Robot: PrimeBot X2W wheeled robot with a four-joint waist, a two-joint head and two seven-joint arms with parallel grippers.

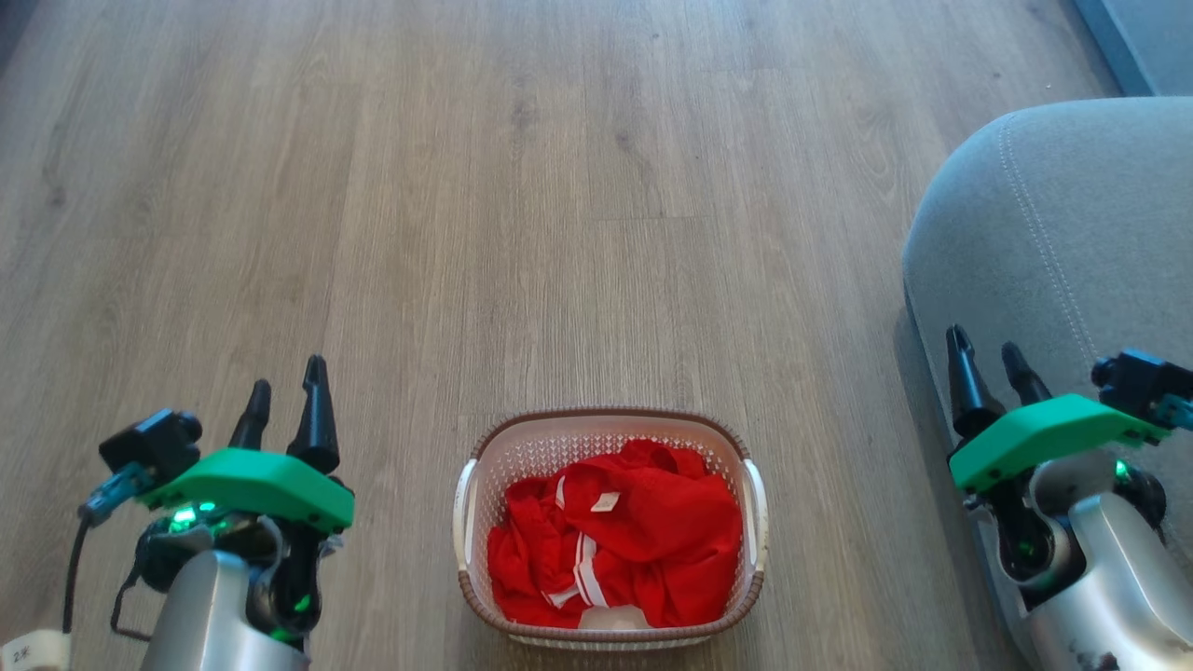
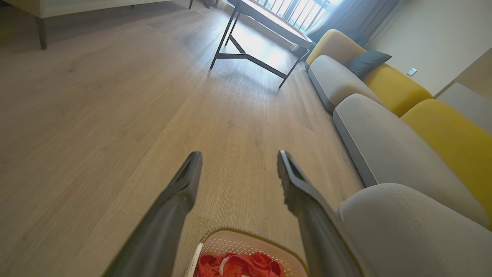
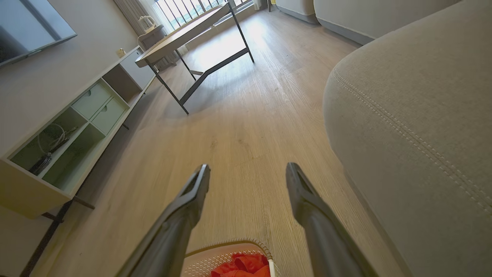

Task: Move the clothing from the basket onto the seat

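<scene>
We are looking down at a wide wood floor point(image 1: 559, 186), and it is stretching out ahead of both our grippers. The big grey seat point(image 1: 1072, 233) is sitting just beside our right gripper point(image 1: 983, 340), on its outer side, with two stitched lines running along its round corner. The cream basket point(image 1: 606, 417) is resting on the floor between our two grippers, a bit nearer to us than their fingertips. The red clothing point(image 1: 652, 540) is lying bunched up inside the basket, filling most of it, with white stripes showing. Our left gripper point(image 1: 288, 373) is holding its two dark fingers fully apart and gripping nothing. Our right gripper is doing the same, spread fully and carrying nothing. A small white label point(image 1: 606, 503) is lying on top of the clothing, too tiny for us to read.
</scene>
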